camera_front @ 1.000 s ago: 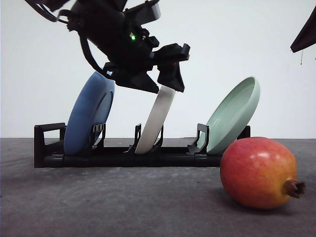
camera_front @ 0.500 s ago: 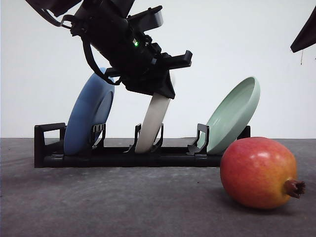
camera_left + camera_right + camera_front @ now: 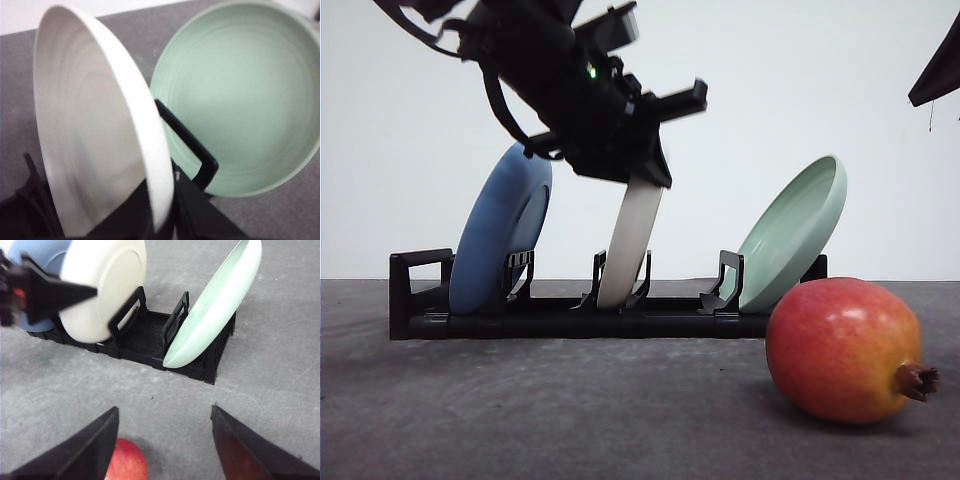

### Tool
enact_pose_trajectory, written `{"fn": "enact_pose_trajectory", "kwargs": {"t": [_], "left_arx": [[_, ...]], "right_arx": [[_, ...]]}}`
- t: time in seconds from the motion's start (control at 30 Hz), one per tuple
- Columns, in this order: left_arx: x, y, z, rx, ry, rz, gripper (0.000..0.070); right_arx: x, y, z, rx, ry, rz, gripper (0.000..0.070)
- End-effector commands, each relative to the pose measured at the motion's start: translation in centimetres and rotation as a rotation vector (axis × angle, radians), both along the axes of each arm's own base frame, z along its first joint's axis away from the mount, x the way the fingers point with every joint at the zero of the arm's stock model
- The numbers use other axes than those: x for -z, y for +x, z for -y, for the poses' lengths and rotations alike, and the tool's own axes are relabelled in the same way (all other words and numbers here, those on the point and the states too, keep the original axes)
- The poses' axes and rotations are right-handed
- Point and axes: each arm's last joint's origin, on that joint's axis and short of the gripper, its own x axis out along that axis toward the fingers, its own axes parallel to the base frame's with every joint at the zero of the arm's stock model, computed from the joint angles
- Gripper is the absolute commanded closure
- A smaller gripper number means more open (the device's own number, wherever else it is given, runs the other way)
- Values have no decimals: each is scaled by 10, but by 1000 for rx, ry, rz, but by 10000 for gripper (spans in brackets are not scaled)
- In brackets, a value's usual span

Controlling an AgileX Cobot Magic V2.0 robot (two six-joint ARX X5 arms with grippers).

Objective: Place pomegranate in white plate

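Note:
The pomegranate point(image 3: 840, 350), red with yellow patches and a brown crown, lies on the grey table at front right; its top also peeks in at the edge of the right wrist view point(image 3: 127, 462). The white plate point(image 3: 632, 245) stands on edge in the middle slot of a black rack point(image 3: 560, 315). My left gripper point(image 3: 645, 170) is shut on its upper rim. In the left wrist view the plate's point(image 3: 85, 140) rim runs down between the dark fingers point(image 3: 190, 220). My right gripper point(image 3: 165, 410) hangs open above the table, roughly over the pomegranate.
A blue plate point(image 3: 500, 230) leans in the rack's left slot and a mint green plate point(image 3: 795, 230) in its right slot, close behind the pomegranate. Part of the right arm point(image 3: 940, 65) shows at the upper right. Bare table lies in front of the rack.
My left gripper went from open around the white plate's rim to shut on it. The plate now stands a little more upright. The pomegranate and right arm have not moved.

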Motion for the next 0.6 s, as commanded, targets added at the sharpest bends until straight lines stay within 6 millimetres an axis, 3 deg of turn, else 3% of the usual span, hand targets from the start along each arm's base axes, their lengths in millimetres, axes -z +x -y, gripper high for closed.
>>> {"fn": "enact_pose_trajectory", "kwargs": {"t": [0.0,0.33,0.57], "left_arx": [[-16,-2,2,2,-61,31,689],[-59,-27,-17,21,-203,-16,690],[-83,-62,-32,73,-150,-36,689]], "right_arx": [[-6,0,-1,-4,9,21,329],[-6,0,-1,-4,9,21,329],[-6,0,-1,-4,9,20,329]]}}
